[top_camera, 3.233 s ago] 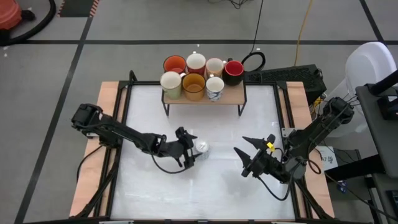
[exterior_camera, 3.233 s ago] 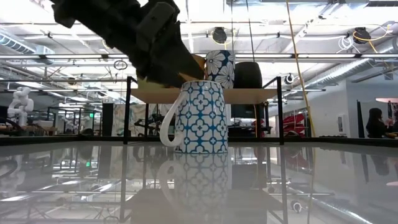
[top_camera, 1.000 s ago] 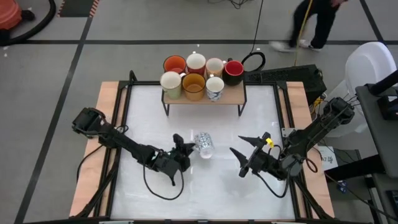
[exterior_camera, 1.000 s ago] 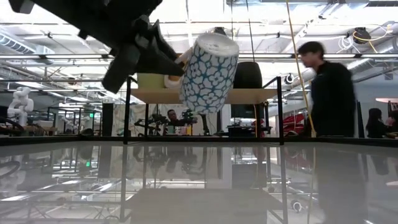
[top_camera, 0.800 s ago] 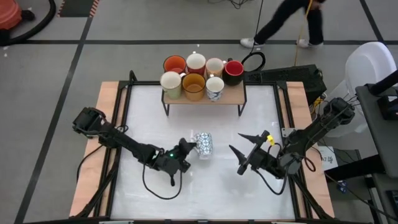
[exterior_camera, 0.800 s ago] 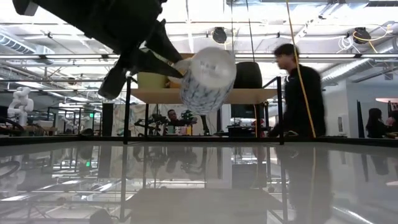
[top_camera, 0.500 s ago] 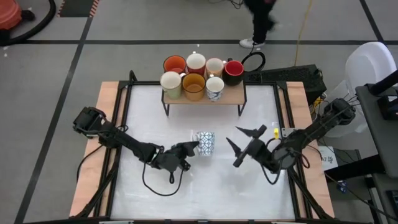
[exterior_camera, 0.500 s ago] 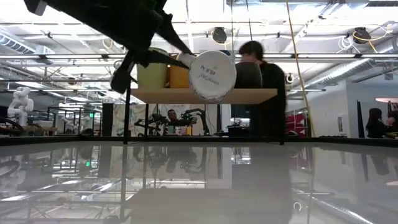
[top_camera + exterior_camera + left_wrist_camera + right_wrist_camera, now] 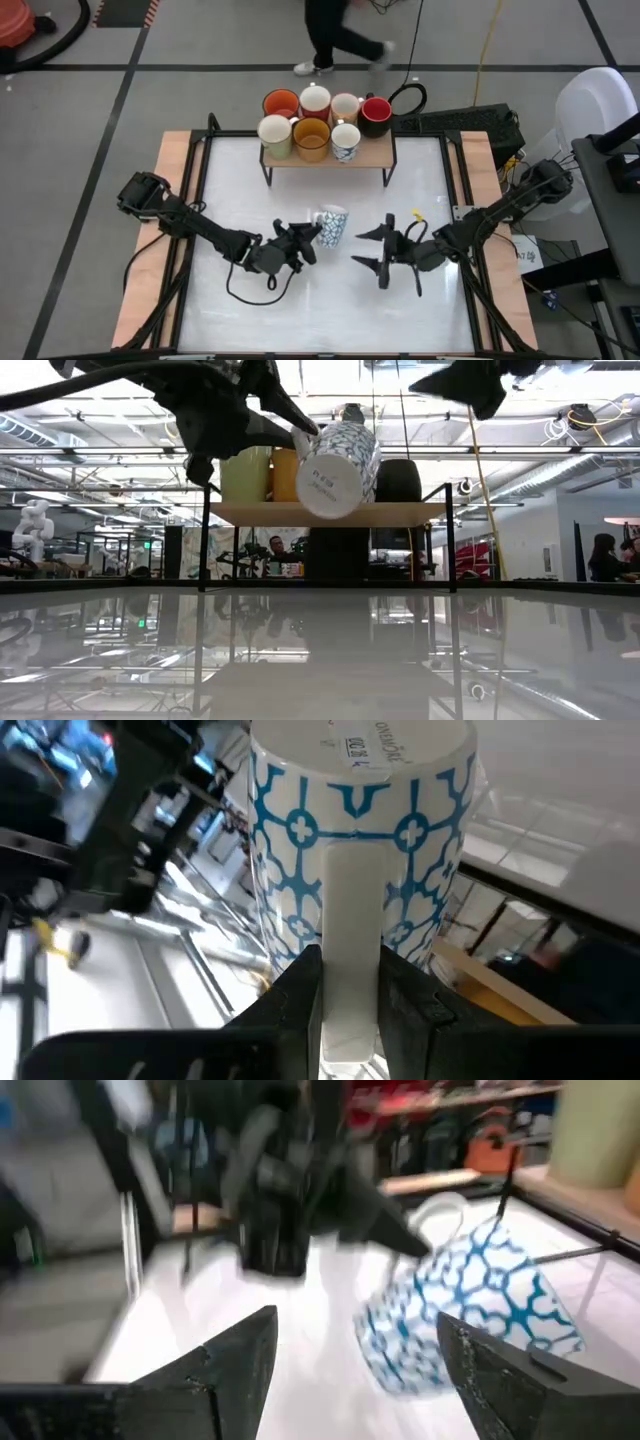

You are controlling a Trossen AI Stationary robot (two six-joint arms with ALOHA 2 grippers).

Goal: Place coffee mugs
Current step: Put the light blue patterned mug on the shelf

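- we see the left gripper (image 9: 305, 237) near the table's centre, its dark fingers (image 9: 300, 990) pinched on the white handle of the patterned mug (image 9: 329, 227).
- that mug (image 9: 335, 468) hangs in the air, tipped on its side, its flat white base facing the low camera; nothing shows inside it from any view.
- it is glazed ceramic, a rounded cylinder with a blue lattice on white (image 9: 360, 850), its handle a smooth strap.
- the right gripper (image 9: 375, 247) sits at the mug's 4 o'clock, apart from it, its two pointed fingers (image 9: 225, 1365) spread wide with nothing between them.
- the wooden shelf (image 9: 372, 154) stands at the table's 12 o'clock edge on thin dark legs, bearing seven upright mugs in two rows.
- back row: orange mug (image 9: 281, 103), red mug with a white inside (image 9: 315, 99), cream mug (image 9: 345, 106), red mug (image 9: 375, 114).
- front row: pale mug (image 9: 275, 133), amber mug (image 9: 312, 137), small patterned mug (image 9: 346, 141).
- the mugs crowd together, rims touching or nearly so; bare wood shows at the shelf's 3 o'clock end.
- the white table (image 9: 330, 310) is glossy and mirrors the room; from 5 to 7 o'clock it lies open.
- a person (image 9: 335, 35) walks on the floor beyond the shelf.
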